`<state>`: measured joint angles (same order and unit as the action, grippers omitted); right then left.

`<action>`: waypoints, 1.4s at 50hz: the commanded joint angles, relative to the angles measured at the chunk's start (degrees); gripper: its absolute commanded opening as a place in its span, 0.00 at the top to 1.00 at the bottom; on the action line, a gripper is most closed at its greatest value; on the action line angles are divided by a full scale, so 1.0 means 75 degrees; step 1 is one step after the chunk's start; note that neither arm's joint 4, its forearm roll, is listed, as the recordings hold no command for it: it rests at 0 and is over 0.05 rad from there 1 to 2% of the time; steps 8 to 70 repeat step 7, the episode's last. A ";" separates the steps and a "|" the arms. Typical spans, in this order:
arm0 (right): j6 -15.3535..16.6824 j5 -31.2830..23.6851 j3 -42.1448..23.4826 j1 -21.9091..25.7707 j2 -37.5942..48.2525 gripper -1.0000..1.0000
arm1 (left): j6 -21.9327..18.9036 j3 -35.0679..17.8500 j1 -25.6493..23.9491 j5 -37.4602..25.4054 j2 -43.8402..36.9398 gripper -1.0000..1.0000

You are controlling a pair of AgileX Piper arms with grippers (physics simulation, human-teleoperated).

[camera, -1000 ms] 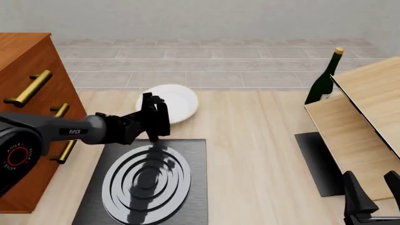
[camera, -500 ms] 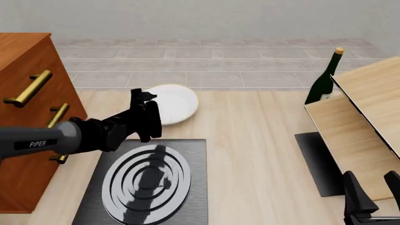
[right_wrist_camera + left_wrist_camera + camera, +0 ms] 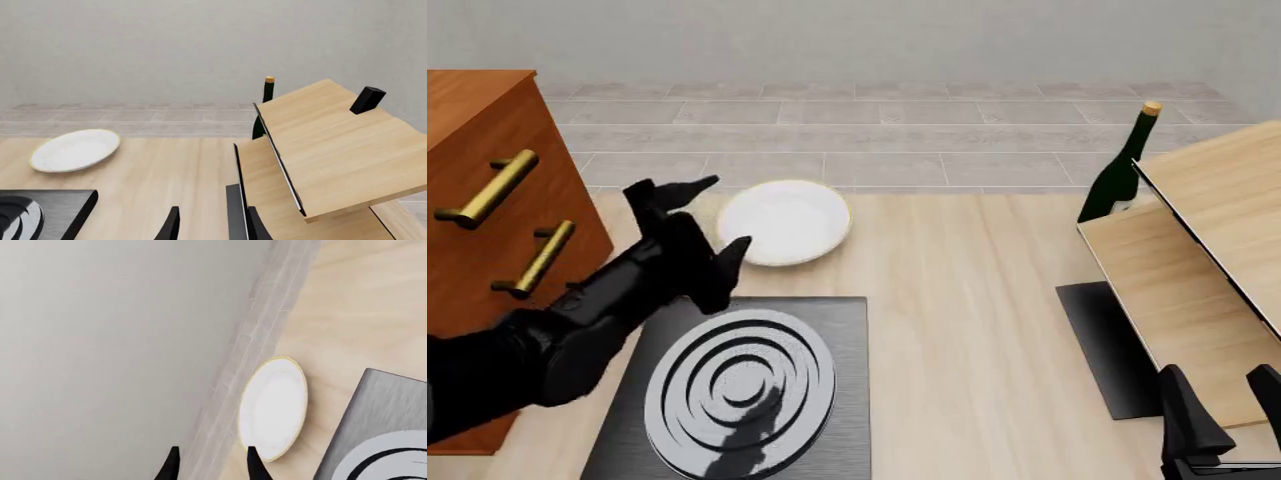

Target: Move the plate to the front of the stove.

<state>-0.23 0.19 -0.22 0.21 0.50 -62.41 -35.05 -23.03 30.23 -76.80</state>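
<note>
A plain pale grey wall [image 3: 868, 40] runs across the back, above a floor of light grey tiles [image 3: 868, 135]. The light wood table [image 3: 974, 330] fills the foreground. At its left stands a reddish-brown drawer cabinet [image 3: 487, 180] with brass handles [image 3: 487, 190] — at the right, a pale wooden stepped shelf [image 3: 1214, 250]. Lighting is soft and even.

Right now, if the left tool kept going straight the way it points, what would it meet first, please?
Probably the near-left rim of the plate, which lies just past one fingertip; the open left tool aims along the table's far edge, so it might slip past. Depth is unclear.
</note>
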 commanded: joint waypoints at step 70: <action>0.0000 0.0000 0.0000 -0.0001 0.0000 0.00 | 0.2294 0.0954 -0.0159 -0.0094 0.3203 0.00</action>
